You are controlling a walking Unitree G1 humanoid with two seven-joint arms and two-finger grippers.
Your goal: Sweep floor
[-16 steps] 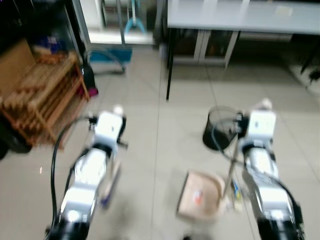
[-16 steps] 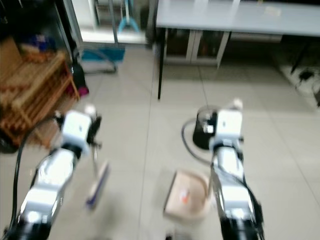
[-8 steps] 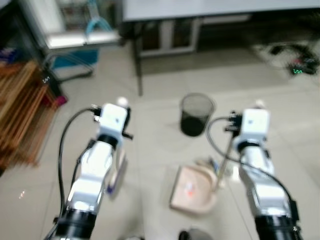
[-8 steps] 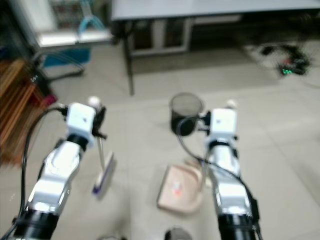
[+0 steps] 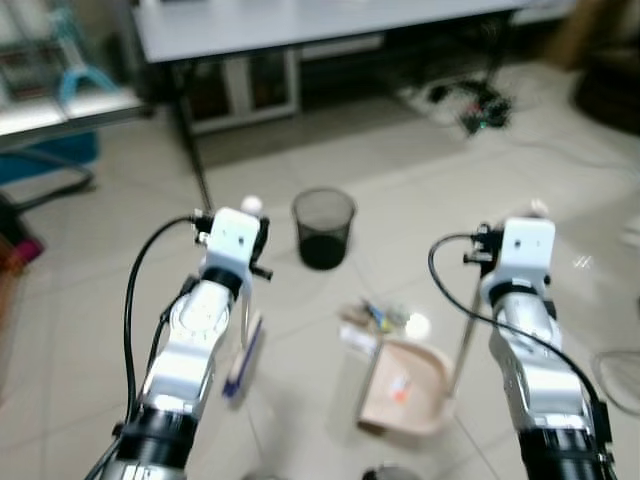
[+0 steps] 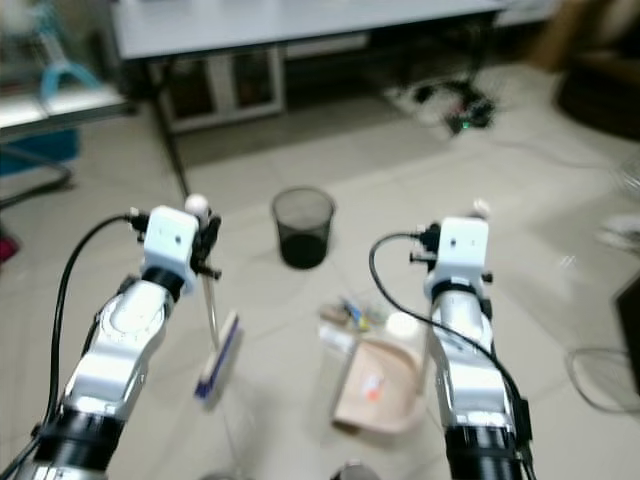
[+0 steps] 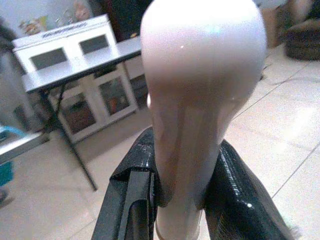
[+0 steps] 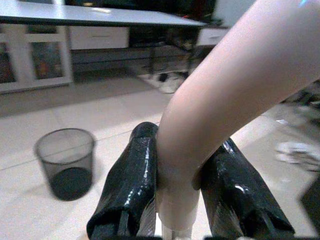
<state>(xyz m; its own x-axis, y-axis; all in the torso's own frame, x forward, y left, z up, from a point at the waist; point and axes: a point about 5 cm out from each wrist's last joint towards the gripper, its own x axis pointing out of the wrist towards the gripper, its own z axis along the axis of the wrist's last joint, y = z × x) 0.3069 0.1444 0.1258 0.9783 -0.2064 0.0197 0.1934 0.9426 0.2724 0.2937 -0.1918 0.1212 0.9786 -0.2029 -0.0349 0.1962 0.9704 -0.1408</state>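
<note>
Left eye view: pale tiled floor (image 5: pixel 100 300), litter (image 5: pixel 378 318) beside a pink dustpan (image 5: pixel 405 388); left gripper (image 7: pixel 180 200) fingers clamped on the broom (image 5: pixel 243 345), right gripper (image 8: pixel 175 200) fingers on the dustpan handle (image 8: pixel 220 115).

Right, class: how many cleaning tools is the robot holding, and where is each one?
2. The broom is held by the left gripper, on the robot's left. The dustpan is held by the right gripper, beside the litter.
</note>
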